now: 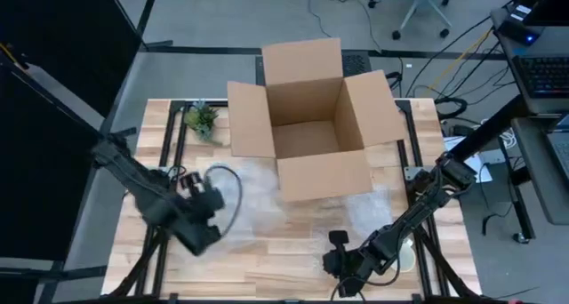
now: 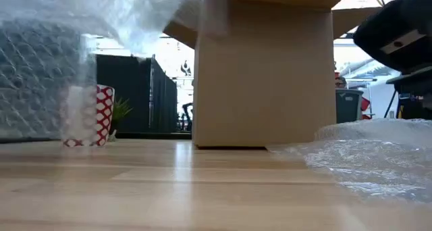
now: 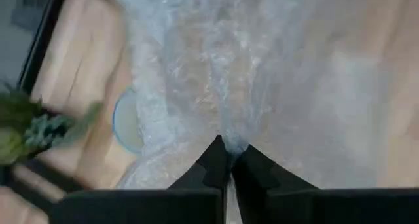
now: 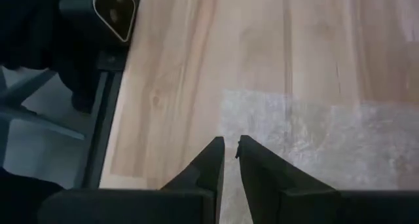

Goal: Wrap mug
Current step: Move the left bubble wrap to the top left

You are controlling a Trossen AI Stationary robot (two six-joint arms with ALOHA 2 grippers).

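The bubble wrap (image 3: 216,86) is being pinched by the left gripper (image 3: 227,160), the right gripper (image 4: 229,152) is nearly closed on nothing, and the mug (image 2: 91,115) could be knocked over if the wrap is dragged.

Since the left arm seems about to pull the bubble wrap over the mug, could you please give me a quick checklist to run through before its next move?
1. Left gripper holds the bubble wrap: ok, fingers shut on the sheet.
2. Sheet raised: ok, the low view shows it hanging above the table.
3. Mug upright: ok, it stands on the table behind the hanging wrap.
4. Mug free of the cardboard box: ok, they stand apart in the low view.
5. Right gripper out of the way: ok, at the near table edge, fingers nearly together, holding nothing.
6. Mug fully covered: cannot tell.
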